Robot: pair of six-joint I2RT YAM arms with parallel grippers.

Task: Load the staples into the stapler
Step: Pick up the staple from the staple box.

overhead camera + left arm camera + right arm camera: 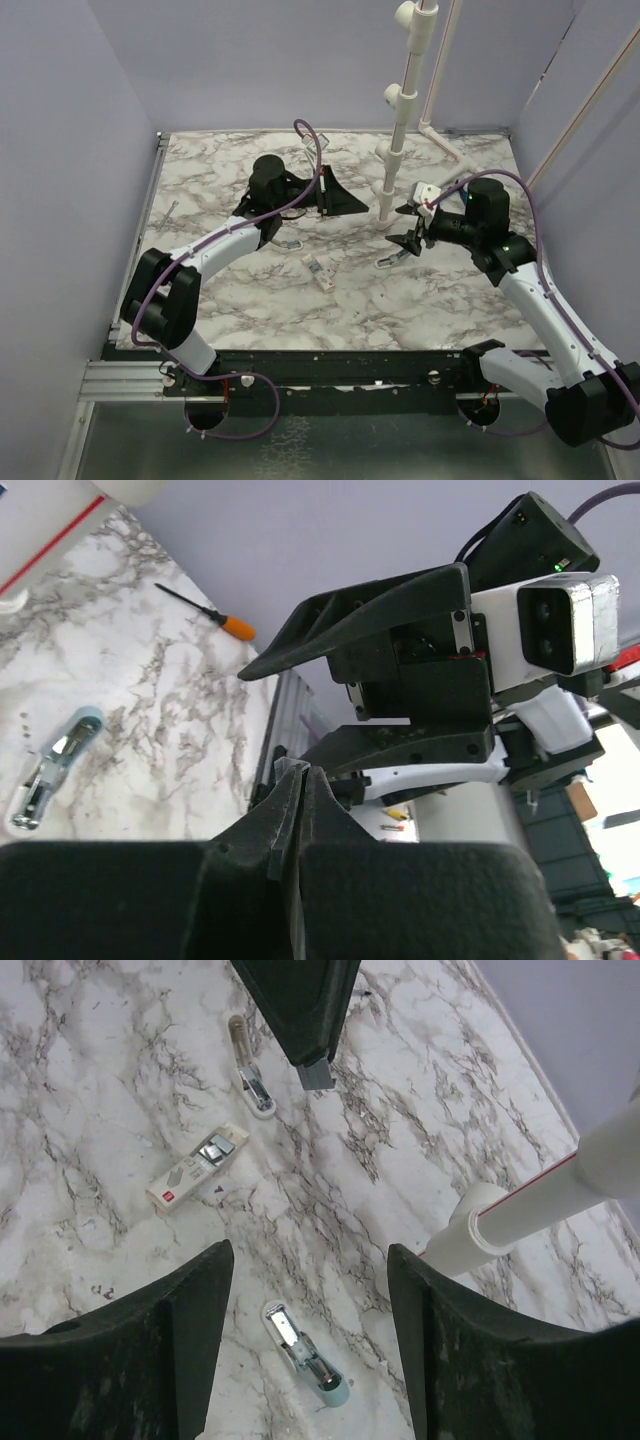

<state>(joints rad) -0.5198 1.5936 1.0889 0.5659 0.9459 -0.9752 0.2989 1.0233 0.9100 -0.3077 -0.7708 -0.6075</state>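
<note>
Stretches the left arm from the near-left corner out across the marble table (270, 305), forearm slanting up and to the right, wrist turned sideways. Holds the left gripper (360, 205) pressed together on a small silvery piece of staples, above the table, tips aimed toward the right arm. Bends the right arm forward from the near-right corner, elbow folded, wrist tipped down and to the left beside the white pipe stand (402, 130). Spreads the right gripper (308, 1255) wide and empty, hanging over the stapler (305, 1353). Finds that stapler flat on the marble under the gap between the fingers, teal end nearest the wrist camera. Places more staples (216, 1149), a silvery block by the look of it, at the end of a small white box (180, 1182), apart from the stapler. Shows a second small stapler (250, 1080) farther on, near the left gripper's tips.
</note>
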